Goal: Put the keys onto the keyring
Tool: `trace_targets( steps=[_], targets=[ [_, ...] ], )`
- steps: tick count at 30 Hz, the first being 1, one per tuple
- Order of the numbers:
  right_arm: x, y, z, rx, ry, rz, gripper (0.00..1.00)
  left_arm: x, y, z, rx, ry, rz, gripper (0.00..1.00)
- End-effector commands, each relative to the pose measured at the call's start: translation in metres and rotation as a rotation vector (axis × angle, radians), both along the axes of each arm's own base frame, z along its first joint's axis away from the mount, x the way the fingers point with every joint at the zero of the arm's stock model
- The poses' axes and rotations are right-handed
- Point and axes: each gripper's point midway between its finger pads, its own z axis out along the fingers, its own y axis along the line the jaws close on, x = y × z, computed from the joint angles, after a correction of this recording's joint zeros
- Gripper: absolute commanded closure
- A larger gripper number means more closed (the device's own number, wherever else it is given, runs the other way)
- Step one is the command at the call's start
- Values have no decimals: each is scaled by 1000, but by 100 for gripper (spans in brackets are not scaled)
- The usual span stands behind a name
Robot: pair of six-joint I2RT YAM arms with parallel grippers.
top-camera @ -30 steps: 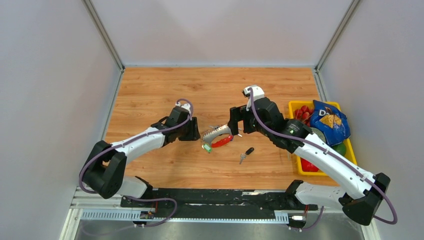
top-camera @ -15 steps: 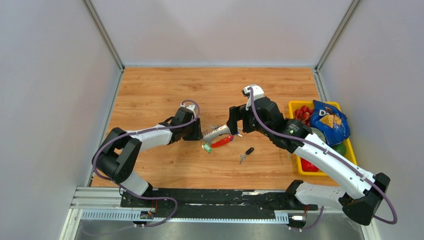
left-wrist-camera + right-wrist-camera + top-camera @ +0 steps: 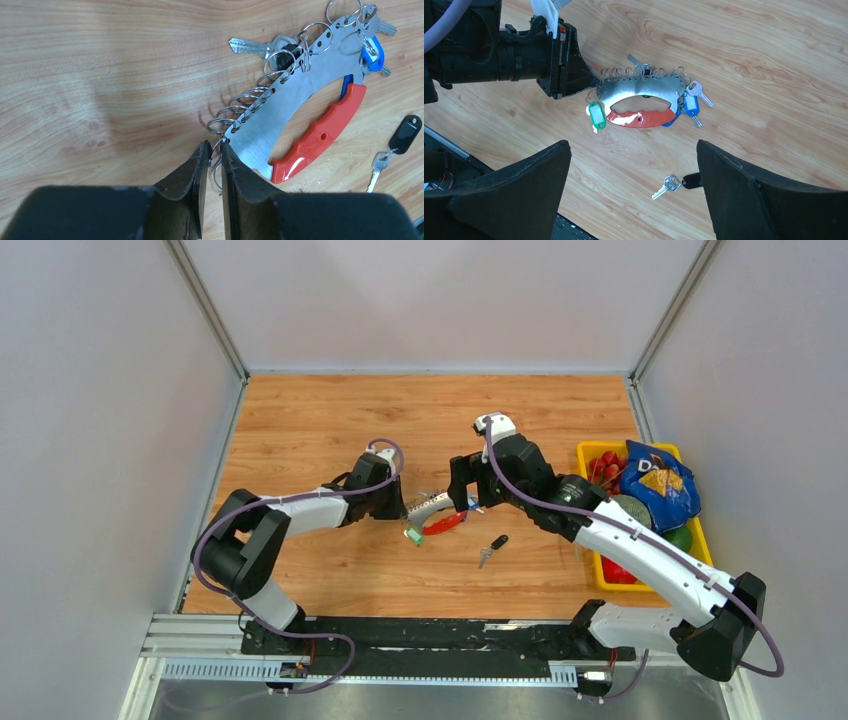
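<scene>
one keyring [image 3: 438, 512] is lying near the middle of the desk [image 3: 330, 410], a little toward the near edge. it is carrying one curved metal strap [image 3: 255, 140], one red grip [image 3: 310, 145], one green tag [image 3: 596, 116], two blue tags [image 3: 690, 106] and a row of small rings [image 3: 239, 109]. at the strap's far end the rings are overlapping too much for an exact count. at least three silver keys [image 3: 696, 91] are hanging on the bunch. one loose key [image 3: 492, 548] with a black head is lying apart from the keyring, closer to the near edge and a little to the right.

the left gripper [image 3: 214, 150] is reaching low to the strap's left end. its jaws are standing almost together, with one thin ring in the narrow gap. whether they are pressing that ring, i cannot tell. the right gripper [image 3: 632, 145] is hovering above the bunch with its jaws spread wide and nothing between them.

in the top view the left gripper is covering the strap's end. in the right wrist view the right finger is cutting off part of the key's black head. the right arm is hiding part of the one yellow tray [image 3: 598, 446] at the desk's right edge, where one blue bag [image 3: 658, 485] is lying on red things that are hard to make out.

bare wood is showing on all sides of the bunch, widest toward the far edge and the far left corner. toward the right edge the tray is taking the room.
</scene>
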Motion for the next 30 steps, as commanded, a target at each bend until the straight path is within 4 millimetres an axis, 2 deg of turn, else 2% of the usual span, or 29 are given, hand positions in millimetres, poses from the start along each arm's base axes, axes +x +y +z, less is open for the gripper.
trace_targets(
  steps=[1, 3, 6, 12, 20, 30],
  targets=[
    [3, 6, 11, 41, -33, 14, 0, 15, -9, 15, -30, -56, -21, 78],
    [3, 7, 10, 40, -31, 14, 0, 15, -9, 17, -29, -61, -21, 84],
    [3, 7, 10, 41, -30, 15, 0, 15, -8, 21, -28, -68, -19, 99],
    [0, 7, 15, 55, -34, 25, 0, 13, -6, 44, -37, -100, -27, 100],
    [-4, 5, 28, 82, -61, 39, 0, 3, -7, 117, -121, -215, -63, 100],
    [-17, 5, 51, 130, -127, 123, 2, -24, -15, 180, -205, -230, -182, 100]
  ],
)
